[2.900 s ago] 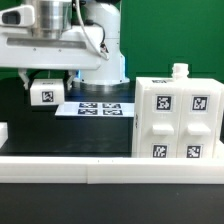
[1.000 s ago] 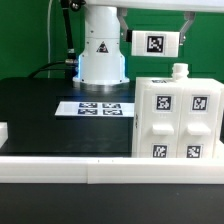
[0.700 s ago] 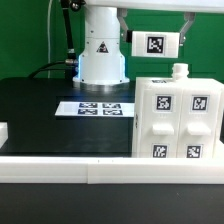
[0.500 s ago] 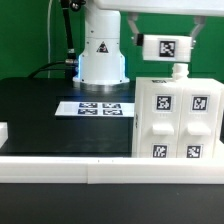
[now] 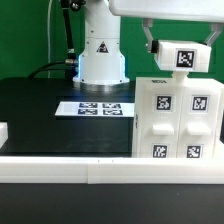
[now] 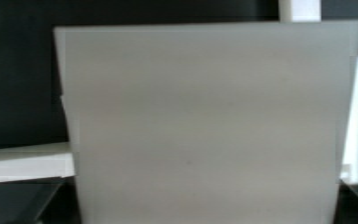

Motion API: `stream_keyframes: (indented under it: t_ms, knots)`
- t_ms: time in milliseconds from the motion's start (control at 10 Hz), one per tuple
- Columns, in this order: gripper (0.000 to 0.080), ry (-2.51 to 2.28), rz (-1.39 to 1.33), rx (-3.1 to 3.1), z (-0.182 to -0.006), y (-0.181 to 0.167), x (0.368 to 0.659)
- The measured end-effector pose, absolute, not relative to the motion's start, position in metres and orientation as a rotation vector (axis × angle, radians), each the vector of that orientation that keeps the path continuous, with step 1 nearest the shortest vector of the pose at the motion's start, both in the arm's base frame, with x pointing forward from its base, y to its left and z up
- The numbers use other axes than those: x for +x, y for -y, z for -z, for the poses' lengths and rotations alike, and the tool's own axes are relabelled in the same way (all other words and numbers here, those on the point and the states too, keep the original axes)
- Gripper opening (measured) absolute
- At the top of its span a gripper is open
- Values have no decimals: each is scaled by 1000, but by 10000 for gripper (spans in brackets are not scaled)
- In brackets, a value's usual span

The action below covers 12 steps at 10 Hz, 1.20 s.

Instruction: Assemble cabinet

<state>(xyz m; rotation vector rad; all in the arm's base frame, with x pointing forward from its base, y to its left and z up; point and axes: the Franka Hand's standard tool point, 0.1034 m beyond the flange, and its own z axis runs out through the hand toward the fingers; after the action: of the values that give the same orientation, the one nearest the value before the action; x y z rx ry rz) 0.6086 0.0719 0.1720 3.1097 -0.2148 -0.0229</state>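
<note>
The cabinet (image 5: 178, 120) is a large white box with several marker tags, standing at the exterior view's right on the black table. My gripper (image 5: 182, 45) is shut on a small white tagged block (image 5: 182, 58) and holds it just above the cabinet's top, over the spot where a small knob showed earlier. In the wrist view the block's plain grey-white face (image 6: 202, 125) fills most of the picture and the fingers show at the lower corners.
The marker board (image 5: 96, 108) lies flat mid-table before the robot base (image 5: 100, 55). A long white border rail (image 5: 100, 168) runs along the front. A small white piece (image 5: 4, 131) sits at the exterior view's left edge.
The gripper lifted the tagged block from the table's left, carried it high to the right, and has come down to just over the cabinet's top.
</note>
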Motion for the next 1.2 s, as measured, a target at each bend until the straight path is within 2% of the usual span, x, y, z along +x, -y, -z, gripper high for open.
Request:
stream_keyframes:
  t_ms: [700,1200]
  knots:
    - [567,212,-18,3119,-172,-78,600]
    - [567,213,-2,3115,-156,-78,586]
